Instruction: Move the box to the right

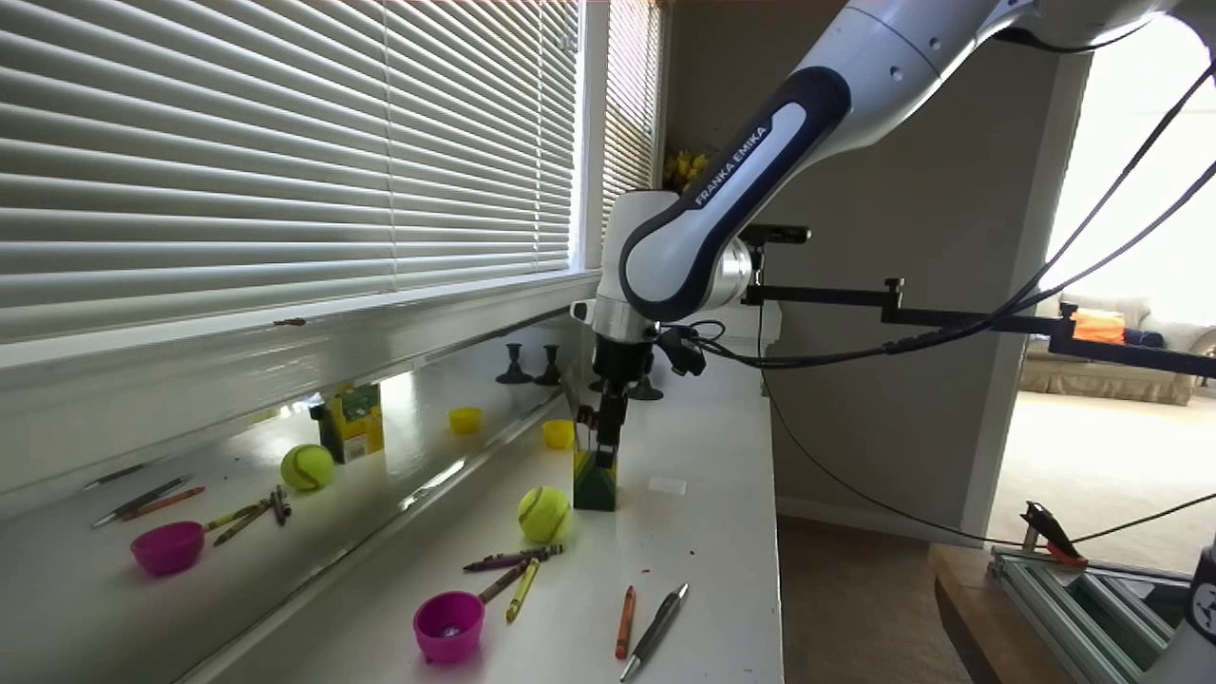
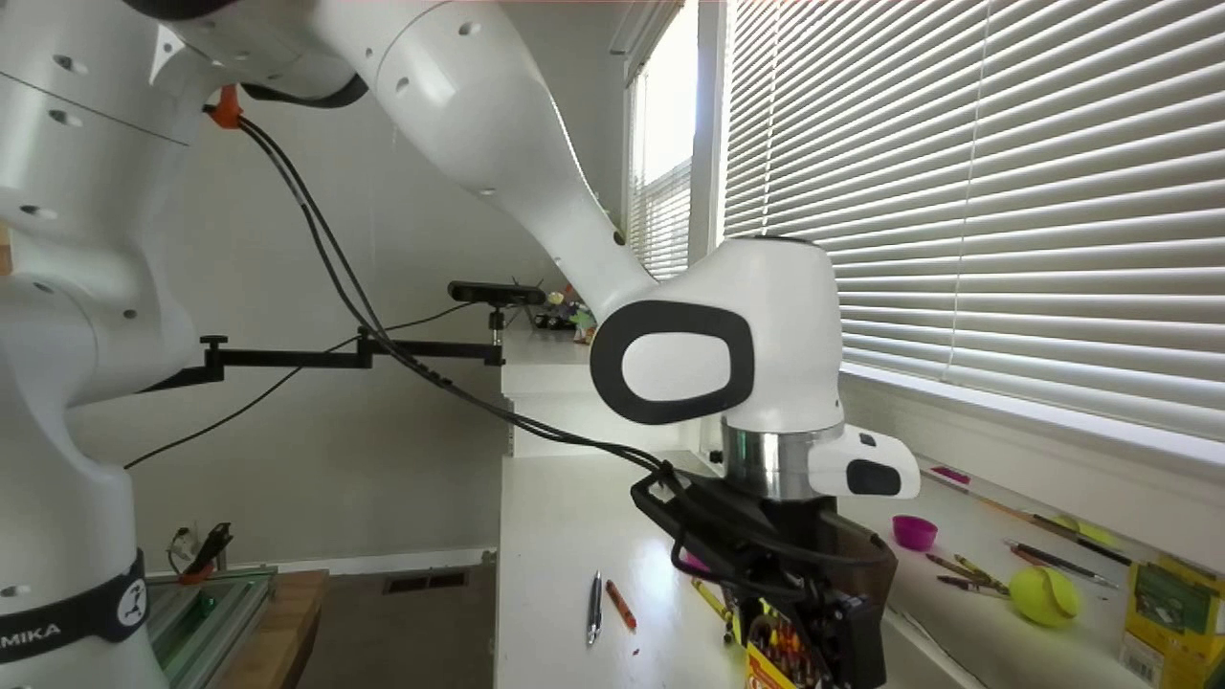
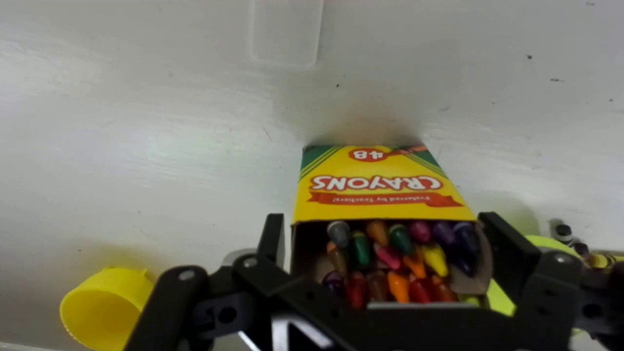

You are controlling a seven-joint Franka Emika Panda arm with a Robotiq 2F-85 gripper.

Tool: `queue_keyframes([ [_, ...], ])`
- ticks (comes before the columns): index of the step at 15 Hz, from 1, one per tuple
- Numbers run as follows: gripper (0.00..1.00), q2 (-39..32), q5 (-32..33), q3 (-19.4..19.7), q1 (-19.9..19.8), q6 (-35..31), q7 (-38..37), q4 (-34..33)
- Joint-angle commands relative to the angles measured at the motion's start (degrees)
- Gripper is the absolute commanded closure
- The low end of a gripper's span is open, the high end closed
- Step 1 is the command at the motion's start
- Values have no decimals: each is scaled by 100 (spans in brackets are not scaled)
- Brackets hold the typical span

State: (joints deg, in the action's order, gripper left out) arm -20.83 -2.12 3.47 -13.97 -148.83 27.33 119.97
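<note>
The box [image 3: 378, 195] is an open yellow and green crayon carton standing upright on the white counter, with several crayons in it. It shows in an exterior view beside the ball [image 1: 595, 492], and partly at the bottom edge of an exterior view [image 2: 766, 670], behind the gripper. My gripper [image 3: 387, 240] is open and points down around the box's top, one finger on each side. In the wrist view a gap shows at the left finger; the right finger is close to the box's side, and I cannot tell if it touches. The carton's back side is hidden by the gripper.
A green tennis ball [image 1: 544, 515] sits close beside the box. A yellow cup [image 3: 105, 307], a magenta cup [image 1: 448, 627], loose crayons [image 1: 522, 589] and a pen [image 1: 655, 632] lie around. A glossy wall [image 1: 237, 494] reflects them. The counter edge [image 1: 774, 532] drops off.
</note>
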Motion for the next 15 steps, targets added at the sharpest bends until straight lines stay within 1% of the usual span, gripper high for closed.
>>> queue_keyframes([
  [1,0,-290,-61,-147,-95,-37,95,-223],
  [7,0,-388,24,-111,-93,-168,-6,-309],
  [8,25,-390,10,-118,-102,-210,-1,-302],
  [9,26,-396,13,-120,-105,-221,6,-303],
  [11,41,-390,32,-111,-105,-300,-6,-286],
  [12,45,-380,19,-125,-115,-300,13,-283],
  [15,47,-298,50,-113,-95,-322,-8,-209],
])
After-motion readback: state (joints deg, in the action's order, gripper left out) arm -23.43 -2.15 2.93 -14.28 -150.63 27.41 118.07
